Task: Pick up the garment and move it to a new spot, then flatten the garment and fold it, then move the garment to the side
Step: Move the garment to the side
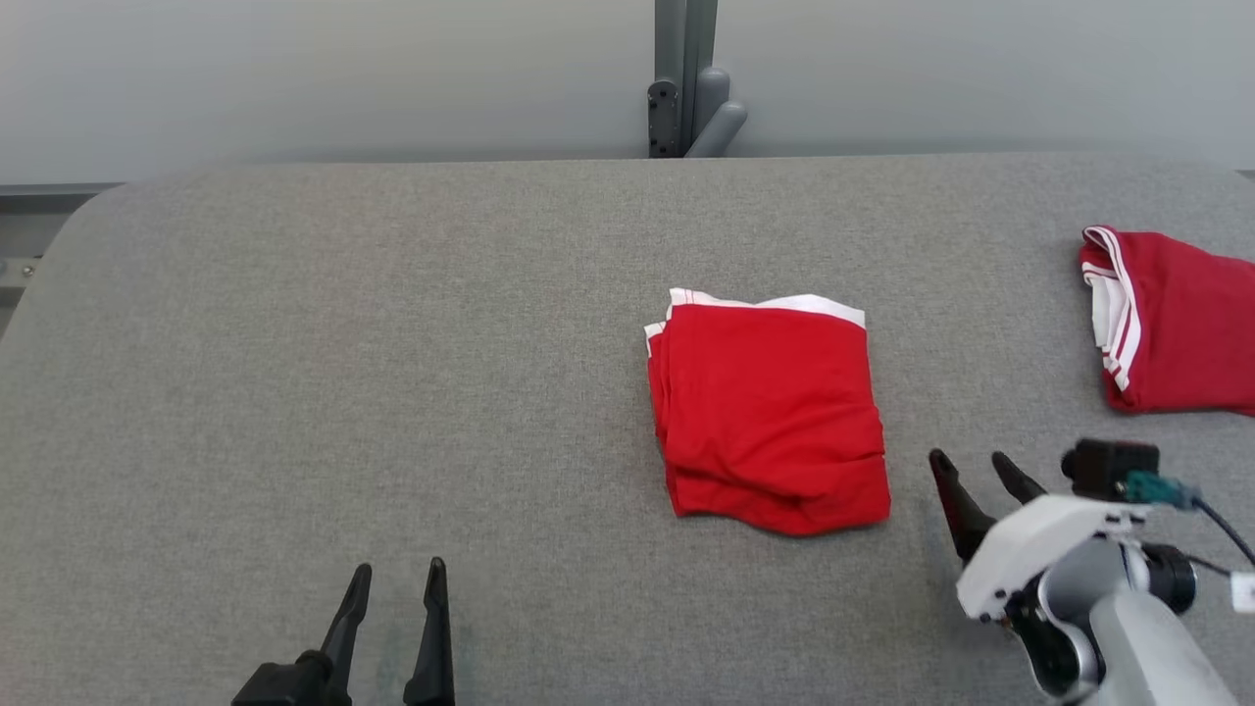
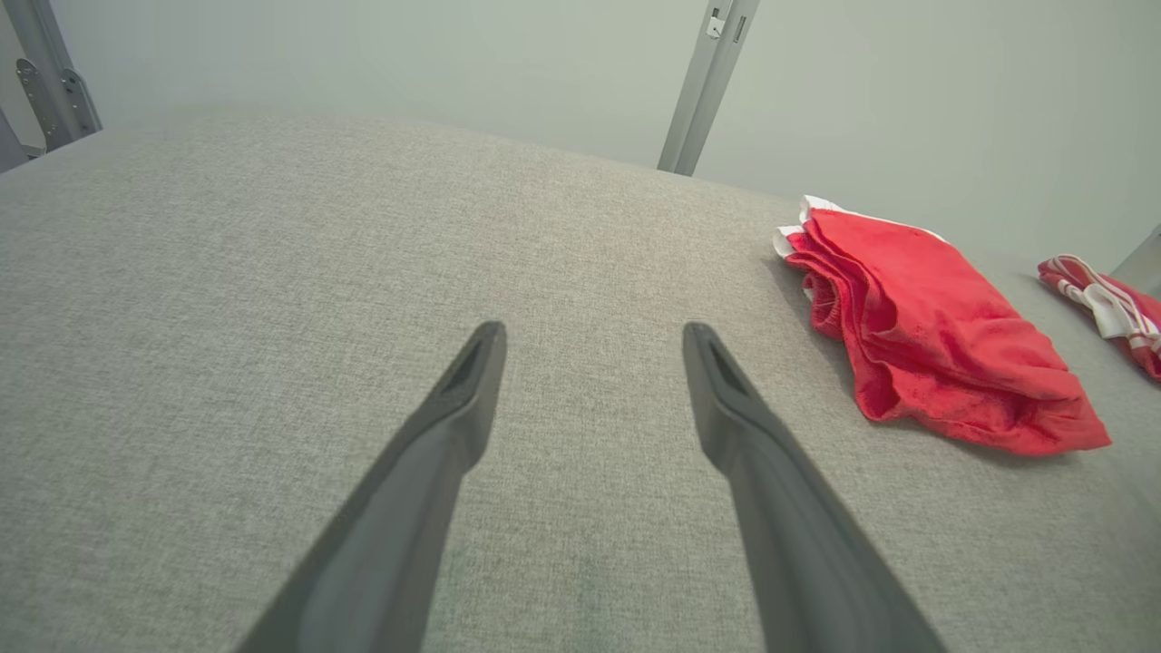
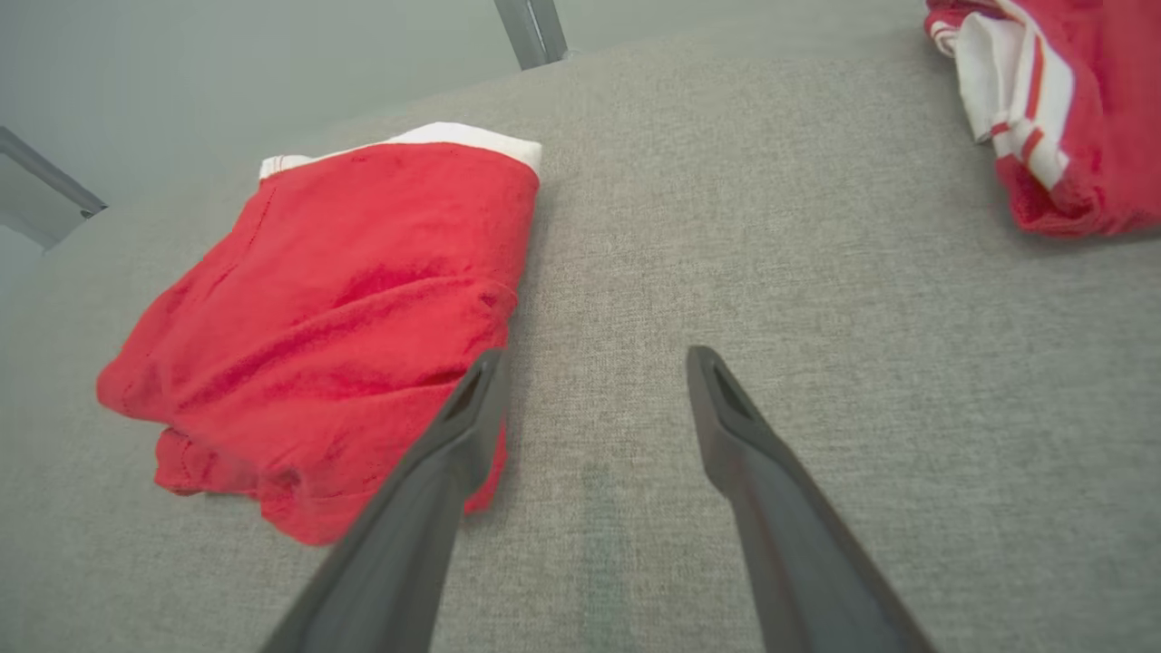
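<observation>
Head view has the red garment (image 1: 770, 412) lying folded into a rough square near the middle of the grey table (image 1: 294, 343), with a white band along its far edge and loose layers bunched at the near edge. The right gripper (image 1: 969, 456) hovers just beside the garment's near right corner, fingers spread wide and holding nothing. The left gripper (image 1: 400, 565) sits well apart at the near left, likewise wide and empty. A second red garment (image 1: 1177, 333) with white stripes lies at the table's far right, clear of the first.

The garment looks like thin knit cloth: light, soft and limp, with no stiffness to keep its shape once lifted. Its stacked layers will likely slide apart and fall open if only the top one is pinched. The safest hold seems to be the right side edge, with one finger slipping low under the whole stack so all layers are clamped together, and a second hold on the left side to keep the fold flat
</observation>
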`<state>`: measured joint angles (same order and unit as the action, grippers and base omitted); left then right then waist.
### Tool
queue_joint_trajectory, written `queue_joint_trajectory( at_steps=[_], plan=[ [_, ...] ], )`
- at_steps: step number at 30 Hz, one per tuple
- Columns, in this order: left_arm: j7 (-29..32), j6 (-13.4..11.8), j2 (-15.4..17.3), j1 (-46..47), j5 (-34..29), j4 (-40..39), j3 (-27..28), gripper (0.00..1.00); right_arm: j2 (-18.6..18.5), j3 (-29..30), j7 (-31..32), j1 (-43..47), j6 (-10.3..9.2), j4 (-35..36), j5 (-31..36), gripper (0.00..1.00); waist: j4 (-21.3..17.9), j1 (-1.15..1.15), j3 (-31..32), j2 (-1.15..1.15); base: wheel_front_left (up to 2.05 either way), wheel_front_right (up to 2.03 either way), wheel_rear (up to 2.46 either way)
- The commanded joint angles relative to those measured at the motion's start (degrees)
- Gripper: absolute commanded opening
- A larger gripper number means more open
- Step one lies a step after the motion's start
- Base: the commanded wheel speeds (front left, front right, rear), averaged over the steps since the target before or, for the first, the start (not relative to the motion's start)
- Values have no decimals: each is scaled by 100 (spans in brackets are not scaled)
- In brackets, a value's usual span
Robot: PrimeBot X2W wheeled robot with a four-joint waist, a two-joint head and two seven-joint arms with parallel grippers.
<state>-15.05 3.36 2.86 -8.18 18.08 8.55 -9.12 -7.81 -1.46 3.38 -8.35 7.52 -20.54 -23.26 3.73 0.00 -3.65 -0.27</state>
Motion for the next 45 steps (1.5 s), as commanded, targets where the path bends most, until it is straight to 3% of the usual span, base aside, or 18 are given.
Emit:
queue_joint_trajectory(
  at_steps=[1, 7, 16, 17, 18, 19, 24, 29, 36, 41, 45],
  plan=[
    [-15, -35, 8, 110, 16, -4, -19, 100, -20, -77, 214, -170, -6, -81, -38, 100, -2, 0, -94, 27, 0, 0, 0],
    [-15, -10, 9, 255, -64, 51, -133, 100, 191, -74, 1164, -1324, -5, -1058, -295, 100, 84, 0, -251, 27, 0, 0, 0],
    [-15, -8, 9, 370, -139, 88, -181, 100, 401, -352, 1147, -2137, -4, -2362, -437, 100, 229, 0, -319, 27, 0, 0, 0],
    [-15, -11, 9, 363, -136, 90, -181, 100, 418, -427, 1107, -2185, -4, -2452, -464, 84, 220, 0, -323, 27, 0, 0, 0],
    [-15, -10, 9, 357, -142, 90, -183, 100, 431, -506, 1033, -2238, -4, -2517, -492, 22, 209, 0, -329, 27, 0, 0, 0],
    [-15, -12, 9, 352, -146, 89, -183, 100, 435, -592, 948, -2280, -4, -2569, -508, 0, 190, 0, -336, 27, 0, 0, 0],
    [-15, -31, 8, 331, -144, 39, -144, 100, 126, -1008, 634, -2565, -5, -2597, -509, 0, -20, 0, -361, 27, 0, 0, 0],
    [-15, -27, 9, 322, -171, 6, -110, 100, -394, -1329, 776, -2912, -5, -2406, -528, 0, -266, 0, -410, 27, 0, 0, 0],
    [-14, 34, 9, 553, -195, -9, -176, 100, -1706, -1556, 1599, -3653, -5, -1917, -507, 0, -543, 0, -665, 27, 0, 0, 0],
    [-15, 60, 10, 732, -178, -16, -269, 100, -2344, -1387, 2049, -3969, -5, -1921, -345, 0, -535, 0, -869, 27, 0, 0, 0],
    [-15, 81, 10, 813, -206, 24, -356, 100, -2773, -1331, 2084, -4079, -6, -2157, 205, 0, -480, 0, -1013, 27, 0, 0, 0]
  ],
)
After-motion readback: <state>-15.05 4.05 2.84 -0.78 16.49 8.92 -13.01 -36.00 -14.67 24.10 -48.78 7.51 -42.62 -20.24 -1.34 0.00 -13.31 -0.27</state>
